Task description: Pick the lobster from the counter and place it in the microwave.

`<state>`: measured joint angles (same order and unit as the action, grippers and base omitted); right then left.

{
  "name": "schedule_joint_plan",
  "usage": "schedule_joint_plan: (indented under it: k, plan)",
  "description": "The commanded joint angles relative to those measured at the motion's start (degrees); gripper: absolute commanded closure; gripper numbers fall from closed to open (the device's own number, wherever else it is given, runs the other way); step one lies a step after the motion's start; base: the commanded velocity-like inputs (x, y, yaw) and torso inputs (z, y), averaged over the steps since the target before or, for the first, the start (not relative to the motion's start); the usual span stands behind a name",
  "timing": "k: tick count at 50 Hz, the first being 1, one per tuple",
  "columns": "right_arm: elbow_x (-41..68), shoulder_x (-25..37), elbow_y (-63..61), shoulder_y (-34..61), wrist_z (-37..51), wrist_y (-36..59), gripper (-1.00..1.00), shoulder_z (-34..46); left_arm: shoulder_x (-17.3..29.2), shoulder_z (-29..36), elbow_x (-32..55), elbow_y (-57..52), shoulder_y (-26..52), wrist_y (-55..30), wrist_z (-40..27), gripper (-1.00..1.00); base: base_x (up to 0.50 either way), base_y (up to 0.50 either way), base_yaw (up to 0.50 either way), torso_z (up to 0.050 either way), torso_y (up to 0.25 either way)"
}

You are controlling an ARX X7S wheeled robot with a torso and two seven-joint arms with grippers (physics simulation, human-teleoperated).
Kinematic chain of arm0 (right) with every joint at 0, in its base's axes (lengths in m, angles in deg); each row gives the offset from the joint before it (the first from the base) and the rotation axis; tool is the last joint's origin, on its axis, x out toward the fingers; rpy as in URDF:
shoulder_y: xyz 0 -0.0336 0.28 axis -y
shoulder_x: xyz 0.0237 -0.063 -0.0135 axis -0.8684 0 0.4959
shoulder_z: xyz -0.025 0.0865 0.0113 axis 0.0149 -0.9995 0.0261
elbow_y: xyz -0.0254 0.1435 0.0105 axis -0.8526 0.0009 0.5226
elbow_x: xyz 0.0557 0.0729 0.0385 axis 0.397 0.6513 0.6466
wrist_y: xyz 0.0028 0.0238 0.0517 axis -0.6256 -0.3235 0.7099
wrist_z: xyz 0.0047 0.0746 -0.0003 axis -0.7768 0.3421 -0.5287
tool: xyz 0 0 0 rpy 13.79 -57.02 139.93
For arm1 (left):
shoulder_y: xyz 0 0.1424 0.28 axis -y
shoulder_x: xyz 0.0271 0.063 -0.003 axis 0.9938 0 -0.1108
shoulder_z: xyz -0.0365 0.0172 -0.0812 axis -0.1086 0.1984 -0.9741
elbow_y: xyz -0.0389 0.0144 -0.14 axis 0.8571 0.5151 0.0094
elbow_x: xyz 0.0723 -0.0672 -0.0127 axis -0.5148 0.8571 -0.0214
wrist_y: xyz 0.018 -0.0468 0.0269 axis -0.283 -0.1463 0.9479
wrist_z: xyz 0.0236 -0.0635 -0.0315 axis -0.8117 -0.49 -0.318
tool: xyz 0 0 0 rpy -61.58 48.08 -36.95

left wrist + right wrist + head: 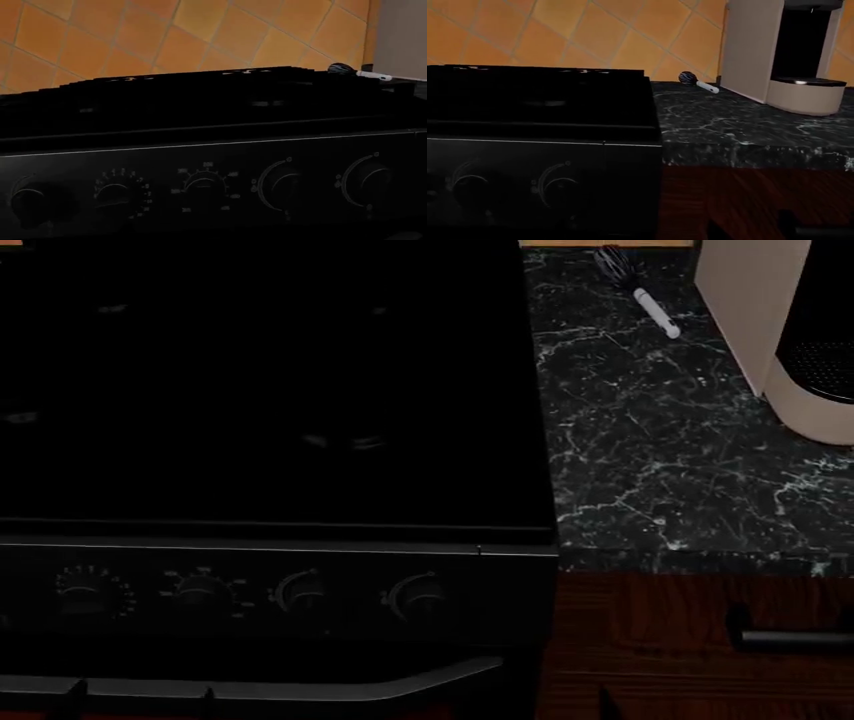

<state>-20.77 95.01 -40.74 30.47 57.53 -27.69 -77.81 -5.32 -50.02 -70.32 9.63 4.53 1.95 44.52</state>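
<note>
Black fills the near ground: the stove (267,440) with its row of round knobs (300,592) faces the robot, and both wrist cameras look across its front panel. Of the grippers, only dark fingertips just show at the bottom edge of the view, so how far they are open, or whether they hold anything, cannot be told.

Beside the stove, to the robot's right, wooden cabinets (667,640) carry the marble-look bench (641,440), black with white veins. On it stands a beige coffee machine (787,340) at the right edge, and farther back a whisk (641,290) with a white handle lies near the orange tiled wall (594,35).

The lobster is in none of the three views, and neither is the microwave. The visible stretch of bench holds only the coffee machine and whisk.

By judgement, the task stands at its very start: the search step, with nothing yet approached or grasped. The next move probably calls for turning the head or driving the base along the bench until the lobster comes into view, then bringing an arm over it with the gripper spread for a pick.
</note>
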Motion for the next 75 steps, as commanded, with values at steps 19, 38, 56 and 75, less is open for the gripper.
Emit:
schedule_joint_plan:
  k: [19,38,56,75]
  plan:
    - [-5.21,-2.53,0.87,-2.12,-3.30,-2.19,-1.00,-5.03,-2.77,-3.12,-3.31,0.76,-0.66,2.09,-0.32,-1.00,0.00,0.00,0.00,0.030,0.000]
    - [-4.46,-1.15,-0.09,-2.73,-2.02,-2.77,-1.00,-3.08,-1.03,-1.19,-2.55,0.25,-1.00,2.22,-2.02,-1.00,0.00,0.34,0.00,0.000,0.000]
    - [-3.76,-0.14,-0.33,-2.82,-0.58,-2.94,-1.00,-1.71,0.33,0.67,-3.23,-0.07,-1.17,2.37,-3.90,-1.00,0.00,0.45,0.00,0.000,0.000]
    - [-3.40,0.67,-0.51,-2.62,0.67,-2.85,-1.00,-0.36,1.41,1.75,-2.52,0.18,-0.95,2.57,-4.95,-1.00,0.00,0.45,0.00,0.000,0.000]
